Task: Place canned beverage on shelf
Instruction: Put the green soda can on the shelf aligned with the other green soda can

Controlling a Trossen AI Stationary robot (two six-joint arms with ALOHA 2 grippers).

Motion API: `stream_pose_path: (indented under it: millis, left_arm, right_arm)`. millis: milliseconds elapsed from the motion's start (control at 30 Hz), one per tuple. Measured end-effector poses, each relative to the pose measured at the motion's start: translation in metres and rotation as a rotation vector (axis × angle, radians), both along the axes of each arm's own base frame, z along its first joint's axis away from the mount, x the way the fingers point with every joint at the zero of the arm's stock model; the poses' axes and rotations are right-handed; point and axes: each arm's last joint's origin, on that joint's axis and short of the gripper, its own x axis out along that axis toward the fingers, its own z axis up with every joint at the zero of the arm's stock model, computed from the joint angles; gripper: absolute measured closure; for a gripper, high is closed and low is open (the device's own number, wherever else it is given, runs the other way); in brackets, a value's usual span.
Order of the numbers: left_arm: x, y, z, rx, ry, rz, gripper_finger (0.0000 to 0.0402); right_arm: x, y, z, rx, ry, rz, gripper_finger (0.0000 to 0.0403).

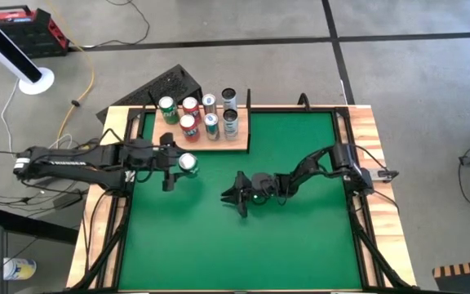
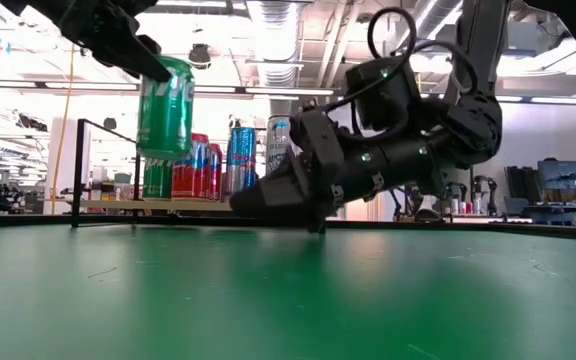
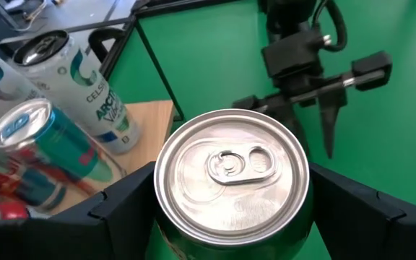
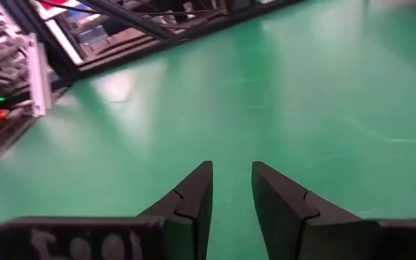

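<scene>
A green canned beverage (image 1: 188,163) is in my left gripper (image 1: 175,167), near the table's left side and just in front of the shelf. The low view shows the can (image 2: 165,105) lifted above the green table. The shelf (image 1: 237,144) is a pale wooden board with thin black posts at the far left. Several cans (image 1: 198,114) stand upright on it, green, red, blue and white. My right gripper (image 1: 235,196) is at the table's middle, low over the surface, open by a narrow gap (image 4: 231,188) and empty. My left gripper pinches the green can between its two fingers (image 3: 121,209), one on each side of its upper wall (image 3: 166,231) just under the top rim. The fingers come level from the table's left side. The can is about upright, its pull-tab top up, lifted clear of the table.
The cans on the shelf fill its middle and right parts and its back left; a strip of bare board (image 3: 150,119) lies along its near edge. A black post (image 2: 76,170) stands at the shelf's corner. My right arm (image 1: 317,167) reaches in from the right edge.
</scene>
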Motion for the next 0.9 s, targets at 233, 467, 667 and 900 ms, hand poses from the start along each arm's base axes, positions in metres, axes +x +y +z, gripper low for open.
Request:
stream_pose_path:
  millis: [233, 467, 667, 900]
  left_arm:
    - [-0.017, -0.001, 0.003, 0.002, 0.015, 0.002, 0.0107]
    - [-0.022, -0.001, 0.004, 0.012, 0.017, 0.0, 0.0107]
    - [-0.028, 0.002, 0.008, 0.068, 0.001, 0.12, 0.0107]
    - [-0.04, 0.003, 0.011, 0.097, -0.015, 0.174, 0.0107]
  right_arm:
    - [0.004, 0.025, 0.006, -0.021, -0.029, -0.071, 0.0281]
    - [0.008, 0.034, 0.012, -0.038, -0.057, -0.14, 0.0281]
    - [0.017, 0.032, 0.02, -0.032, -0.092, -0.152, 0.0281]
    - [0.022, 0.032, 0.021, -0.043, -0.061, -0.153, 0.0281]
